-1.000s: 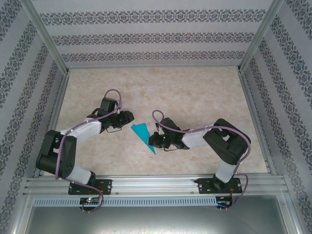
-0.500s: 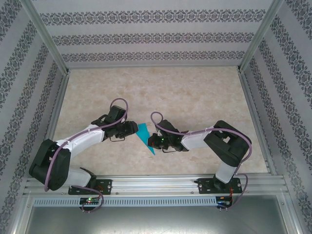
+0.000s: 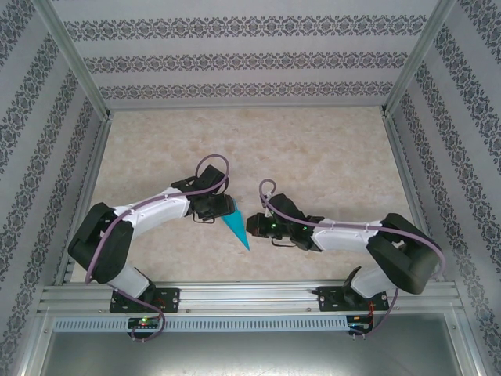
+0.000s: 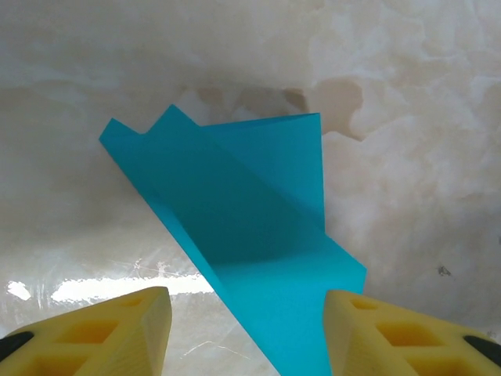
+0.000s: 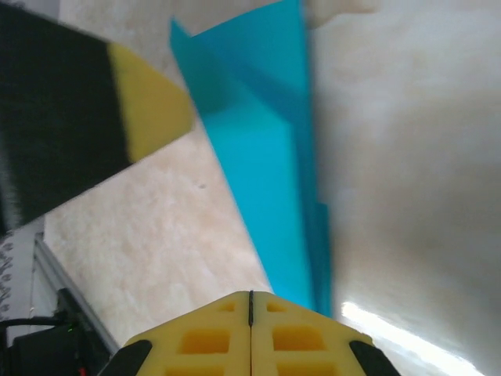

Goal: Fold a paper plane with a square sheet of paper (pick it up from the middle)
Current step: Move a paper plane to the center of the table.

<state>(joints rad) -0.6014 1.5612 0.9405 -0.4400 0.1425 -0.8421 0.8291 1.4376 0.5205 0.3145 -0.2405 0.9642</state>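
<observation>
The teal sheet of paper (image 3: 237,228) lies on the table, folded into a slim pointed paper plane shape with layered flaps, its tip toward the near edge. My left gripper (image 3: 225,210) is over its wide end. In the left wrist view this gripper (image 4: 246,301) is open, the paper (image 4: 250,211) reaching in between the yellow fingers (image 4: 117,333) without touching them. My right gripper (image 3: 250,225) sits at the paper's right side. In the right wrist view it (image 5: 250,301) is shut with nothing between its pads, and the paper (image 5: 262,180) runs past its tip.
The marble-patterned table (image 3: 313,149) stretches open behind both arms. Patterned walls enclose it on three sides, and a metal rail (image 3: 250,298) runs along the near edge. The left gripper's finger (image 5: 149,113) shows in the right wrist view.
My left arm has reached right to the paper's wide end and opened wider. My right arm has risen a little, its elbow swinging right, its gripper staying shut beside the paper.
</observation>
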